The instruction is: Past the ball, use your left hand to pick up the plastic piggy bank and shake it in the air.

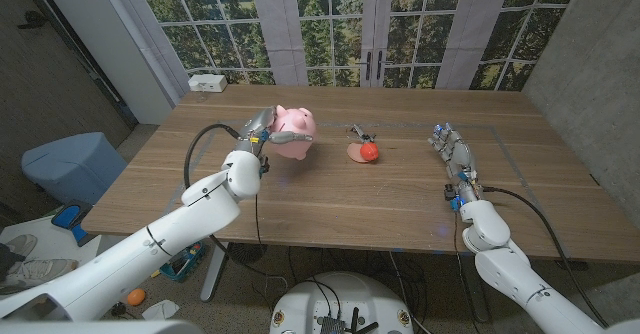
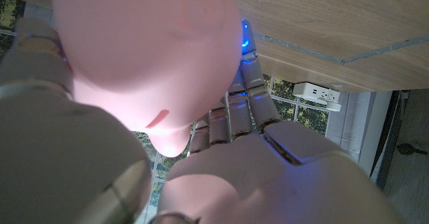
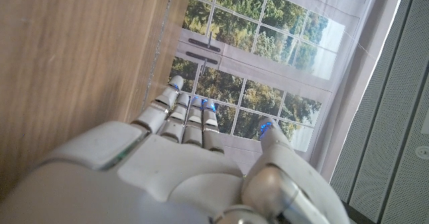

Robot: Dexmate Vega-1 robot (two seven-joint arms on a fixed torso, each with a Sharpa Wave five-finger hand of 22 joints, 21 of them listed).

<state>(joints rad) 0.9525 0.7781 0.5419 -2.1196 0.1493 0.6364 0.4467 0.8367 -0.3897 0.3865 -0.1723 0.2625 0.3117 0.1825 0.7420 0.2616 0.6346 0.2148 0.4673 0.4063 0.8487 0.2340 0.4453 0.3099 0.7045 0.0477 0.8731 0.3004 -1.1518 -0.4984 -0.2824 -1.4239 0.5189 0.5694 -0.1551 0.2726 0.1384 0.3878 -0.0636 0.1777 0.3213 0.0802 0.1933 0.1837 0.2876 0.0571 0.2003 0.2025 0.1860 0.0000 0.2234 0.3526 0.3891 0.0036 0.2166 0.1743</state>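
Observation:
The pink plastic piggy bank (image 1: 293,131) hangs above the table at the left of middle, held in my left hand (image 1: 262,132), whose fingers wrap its near left side. In the left wrist view the piggy bank (image 2: 147,56) looms close, pressed against my left hand (image 2: 221,157). A small red ball (image 1: 370,151) lies on the table to the right of the pig, beside a pinkish flat piece and a small dark object. My right hand (image 1: 451,150) hovers above the table at the right, fingers apart and holding nothing. The right wrist view shows my right hand (image 3: 188,157) next to the wood.
A white power strip (image 1: 207,83) sits at the table's far left corner. A blue bin (image 1: 68,164) stands on the floor left of the table. Tape lines (image 1: 500,144) mark the wood near my right hand. Windows run behind the far edge.

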